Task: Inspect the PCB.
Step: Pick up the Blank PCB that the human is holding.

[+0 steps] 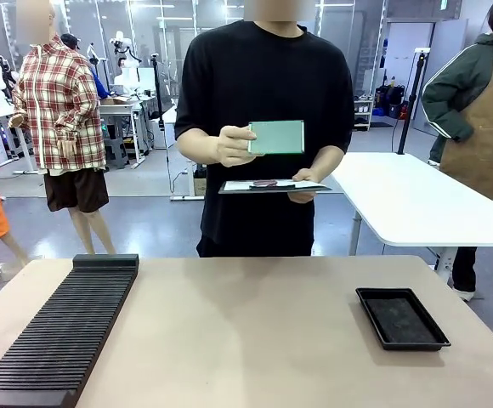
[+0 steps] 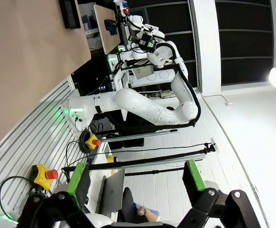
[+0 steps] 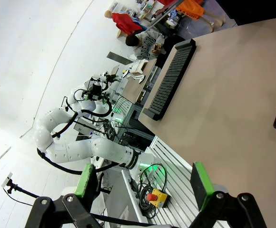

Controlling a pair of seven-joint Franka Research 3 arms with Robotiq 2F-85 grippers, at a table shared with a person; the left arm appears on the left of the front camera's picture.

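We've got the thin green rectangular PCB [image 1: 276, 137] up in the air beyond the tabletop's [image 1: 255, 340] far edge, gripped at one end by the person's hand [image 1: 229, 146]. Just below it, the other hand [image 1: 308, 181] carries a white clipboard [image 1: 268, 186]. A shallow black tray [image 1: 402, 319] sits near the beige tabletop's right edge, and a long black slotted rack [image 1: 64, 336] runs along the left. Our left gripper [image 2: 135, 179] gapes wide and bare, and so does our right gripper [image 3: 142, 181].
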